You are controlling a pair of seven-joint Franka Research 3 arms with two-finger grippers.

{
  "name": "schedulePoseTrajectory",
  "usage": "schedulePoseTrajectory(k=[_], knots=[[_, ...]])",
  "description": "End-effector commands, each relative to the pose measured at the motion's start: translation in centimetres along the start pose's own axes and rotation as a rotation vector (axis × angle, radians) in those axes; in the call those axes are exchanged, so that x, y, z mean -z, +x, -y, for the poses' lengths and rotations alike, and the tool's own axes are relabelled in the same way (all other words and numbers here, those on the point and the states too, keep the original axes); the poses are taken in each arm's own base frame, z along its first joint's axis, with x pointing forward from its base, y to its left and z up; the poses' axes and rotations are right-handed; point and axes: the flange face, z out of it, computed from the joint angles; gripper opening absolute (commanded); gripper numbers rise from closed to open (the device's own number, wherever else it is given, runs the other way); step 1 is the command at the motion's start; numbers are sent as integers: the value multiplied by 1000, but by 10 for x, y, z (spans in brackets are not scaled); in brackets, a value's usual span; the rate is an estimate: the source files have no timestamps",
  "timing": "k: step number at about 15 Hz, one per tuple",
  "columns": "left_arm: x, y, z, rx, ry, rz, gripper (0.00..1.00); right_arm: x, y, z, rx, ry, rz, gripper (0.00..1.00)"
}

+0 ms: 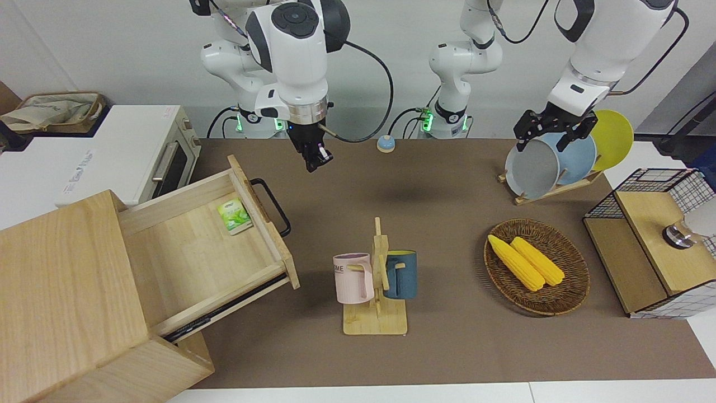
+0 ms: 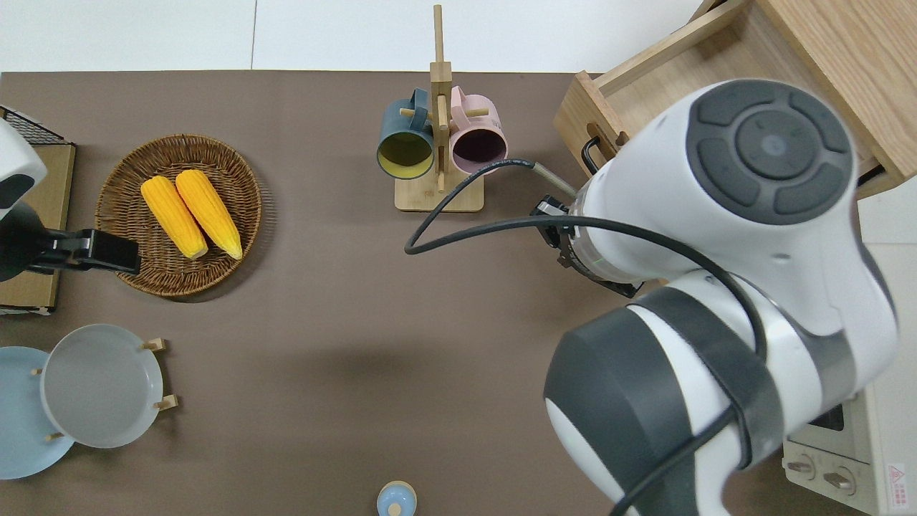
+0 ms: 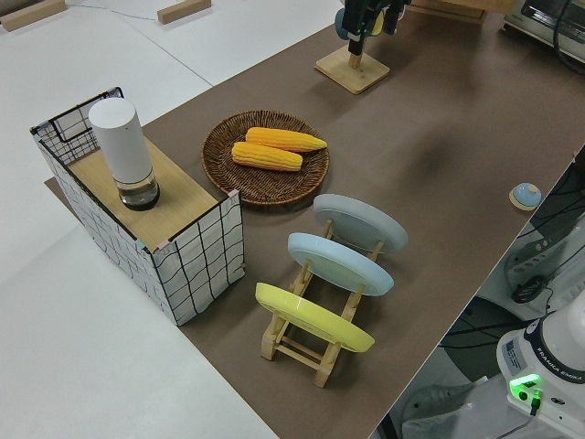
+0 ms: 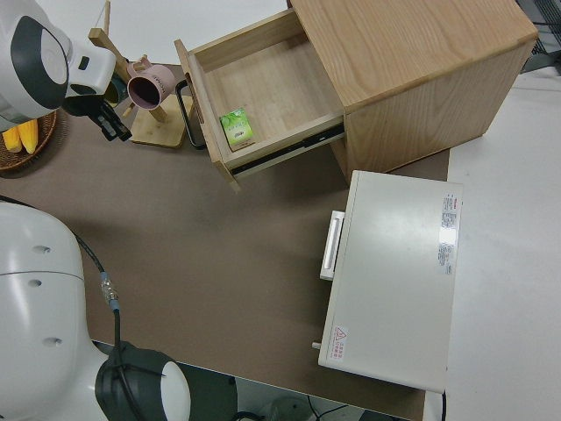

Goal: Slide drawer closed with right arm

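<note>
The drawer (image 1: pixel 196 252) of the pale wooden box (image 1: pixel 61 296) stands pulled out, with a small green packet (image 1: pixel 234 215) lying in it. Its black bar handle (image 1: pixel 272 206) faces the table's middle. My right gripper (image 1: pixel 314 161) hangs shut and empty in the air over the brown mat, in front of the drawer and a short gap from the handle. In the overhead view the arm hides most of the drawer (image 2: pixel 716 79) and the gripper (image 2: pixel 550 215). The right side view shows the drawer (image 4: pixel 263 88) and the gripper (image 4: pixel 112 125) apart. My left arm is parked, its gripper (image 1: pixel 551 134) open.
A wooden mug rack (image 1: pixel 376 296) with a pink and a blue mug stands near the drawer's front. A white toaster oven (image 1: pixel 112 151) sits beside the box, nearer to the robots. A wicker basket with corn (image 1: pixel 537 267), a plate rack (image 1: pixel 559 162) and a wire-sided box (image 1: pixel 654 246) stand toward the left arm's end.
</note>
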Motion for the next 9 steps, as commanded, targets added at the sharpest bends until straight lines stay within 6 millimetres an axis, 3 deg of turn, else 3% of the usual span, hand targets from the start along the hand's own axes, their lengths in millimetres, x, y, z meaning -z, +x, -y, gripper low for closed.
schedulePoseTrajectory(k=[1, 9], knots=[[3, 1, 1, -11, 16, 7, 993, -24, 3, 5, -89, 1, 5, 0], [4, 1, 1, -11, 16, 5, 993, -71, 33, 20, -127, 34, -40, 0]])
